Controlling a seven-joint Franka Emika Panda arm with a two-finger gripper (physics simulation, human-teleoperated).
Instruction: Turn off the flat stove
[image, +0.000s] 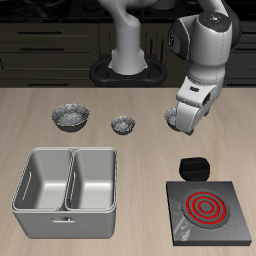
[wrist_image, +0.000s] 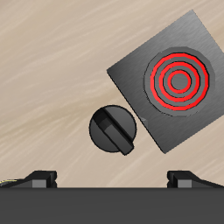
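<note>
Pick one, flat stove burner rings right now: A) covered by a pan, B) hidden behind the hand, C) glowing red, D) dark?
C: the concentric rings on the flat stove glow red in both views, nothing sits on them, and the hand hangs above the table, apart from the black knob.

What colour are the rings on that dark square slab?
Glowing red, concentric rings on the thin dark grey square flat stove; clearest in the wrist view.
</note>
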